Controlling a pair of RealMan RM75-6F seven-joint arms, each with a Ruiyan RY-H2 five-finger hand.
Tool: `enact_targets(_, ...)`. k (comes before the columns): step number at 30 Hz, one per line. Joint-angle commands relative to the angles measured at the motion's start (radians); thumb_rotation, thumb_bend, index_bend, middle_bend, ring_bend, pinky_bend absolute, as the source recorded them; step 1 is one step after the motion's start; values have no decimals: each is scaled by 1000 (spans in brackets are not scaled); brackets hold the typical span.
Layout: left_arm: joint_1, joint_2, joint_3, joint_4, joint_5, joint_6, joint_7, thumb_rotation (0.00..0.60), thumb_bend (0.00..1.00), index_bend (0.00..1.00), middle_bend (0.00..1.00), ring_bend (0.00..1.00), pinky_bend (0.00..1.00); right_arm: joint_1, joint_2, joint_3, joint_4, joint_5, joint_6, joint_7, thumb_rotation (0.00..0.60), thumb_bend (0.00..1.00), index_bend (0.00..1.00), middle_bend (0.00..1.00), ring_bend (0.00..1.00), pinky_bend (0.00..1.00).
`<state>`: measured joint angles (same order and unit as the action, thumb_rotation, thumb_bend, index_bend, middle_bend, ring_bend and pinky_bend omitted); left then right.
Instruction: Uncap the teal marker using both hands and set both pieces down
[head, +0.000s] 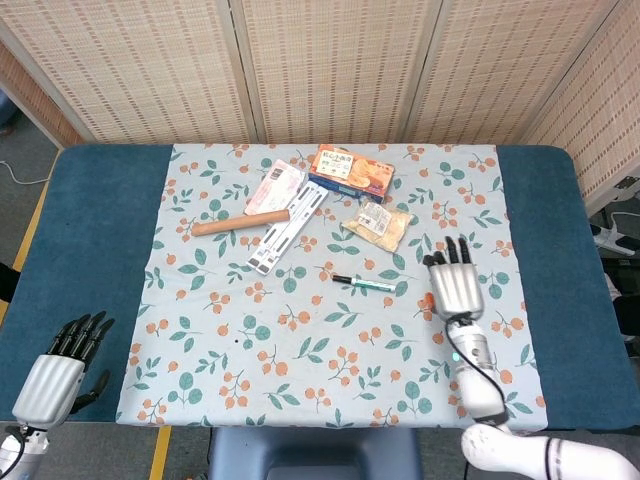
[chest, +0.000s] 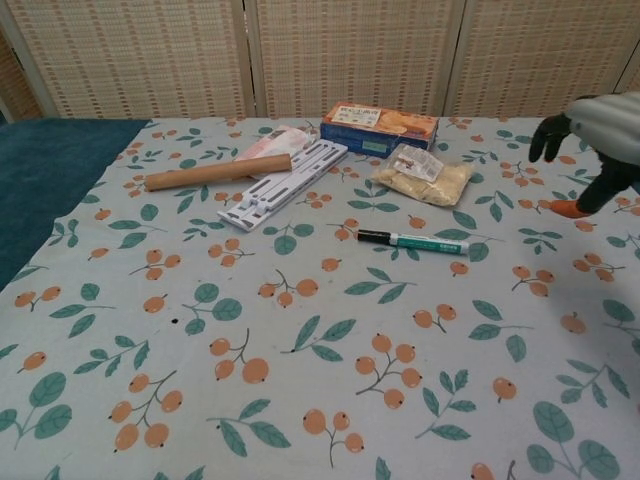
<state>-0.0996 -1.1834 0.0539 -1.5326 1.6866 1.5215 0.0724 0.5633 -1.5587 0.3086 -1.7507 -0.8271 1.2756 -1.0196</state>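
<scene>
The left hand (head: 58, 375) is hovering at the near left corner of the table (head: 100, 250), over the bare blue surface just off the edge of the floral cloth (head: 330, 330); its fingers are lying straight and slightly apart, holding nothing and touching nothing. The right hand (head: 456, 284) is hanging above the cloth's right half, fingers extended and spread, also grasping nothing; in the chest view it is showing at the right edge (chest: 598, 140), raised clear of the surface.

The teal marker (head: 364, 282) is lying flat on the cloth near the centre, cap on, black end pointing left, a little to the left of the right hand and apart from it. Wide open cloth is stretching between the marker and the near edge.

Farther back, a clear bag of beige snacks (head: 377, 223) is sitting just beyond the marker. To its left a white slotted strip (head: 287, 228) is lying diagonally, with a brown cardboard tube (head: 239, 223) touching its side and a pink packet (head: 272, 186) behind them. An orange and blue box (head: 350, 171) is resting farthest back, near the cloth's far edge.
</scene>
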Motion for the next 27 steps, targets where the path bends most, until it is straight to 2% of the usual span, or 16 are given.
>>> enact_targets(1,2,2,0,-2,-5,-2,6,600,428,0,0,0,104,119,-162,36,160,102,-34,-73,600,214,327,294,0,0)
enact_targets(7,4,6,-8,-3,-20,0,3,600,428,0,0,0,104,180,-276,17,317,117,-46,-58,600,249,361,323,0,0)
enact_targets(14,3,14,-11,-5,-31,-6,-7,600,429,0,0,0,104,219,-353,11,458,142,-72,-40,600,250,373,324,0,0)
enact_targets(27,0,14,-16,0,-46,-19,-8,600,428,0,0,0,104,260,-439,0,601,157,-104,-38,600,259,413,345,11,0)
